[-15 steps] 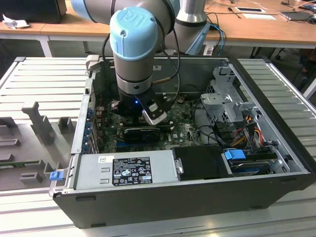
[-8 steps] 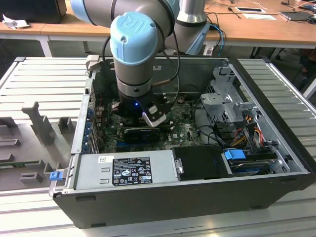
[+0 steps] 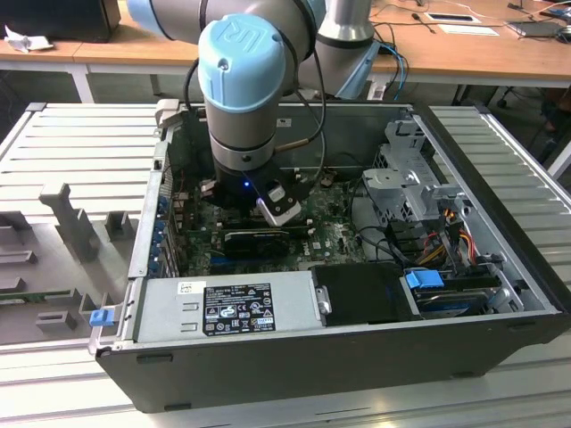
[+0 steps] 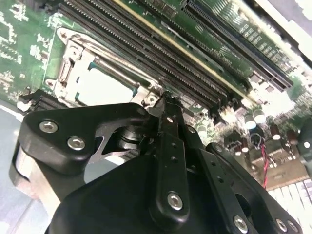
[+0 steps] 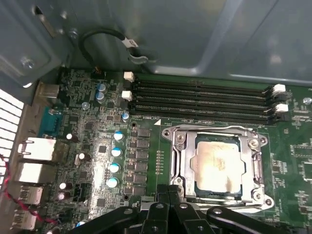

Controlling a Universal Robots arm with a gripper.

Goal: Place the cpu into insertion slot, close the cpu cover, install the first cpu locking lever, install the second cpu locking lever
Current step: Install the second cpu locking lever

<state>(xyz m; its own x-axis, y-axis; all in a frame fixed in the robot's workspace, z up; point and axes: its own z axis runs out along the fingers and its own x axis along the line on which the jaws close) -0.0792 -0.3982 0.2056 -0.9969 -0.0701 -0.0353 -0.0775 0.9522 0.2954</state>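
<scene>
In the first wrist view the gripper (image 5: 168,192) sits nearest, its black fingers drawn together into a narrow point with nothing visibly clamped between them, the tip just at the near edge of the insertion slot (image 5: 178,161). Just beyond that tip the cpu (image 5: 217,163) lies flat in the socket, silvery top facing up, its sides square to the socket frame; being square, it shows no long axis. The cpu cover (image 5: 253,156) lies down over it, a silver frame around the chip with the chip showing through its window. Whether the locking levers are latched I cannot tell. Beyond the socket, further from the gripper, run the long black memory slots (image 5: 200,100), their length crosswise to the gripper's reach, and past them the grey case wall (image 5: 195,34). The second wrist view looks from behind the linkage: the gripper (image 4: 165,100) ends in a closed tip beside the cover's corner (image 4: 73,63), with the pale chip (image 4: 100,90) partly hidden by the black knuckles. The exterior view gives what neither wrist view does: the arm (image 3: 254,80) stands nearly vertical, wrist pointing straight down into the open computer case (image 3: 500,267), above the green motherboard (image 3: 335,236), with the grey power supply (image 3: 223,308) at the case's near side, and the case resting on a slatted bench (image 3: 80,152).
</scene>
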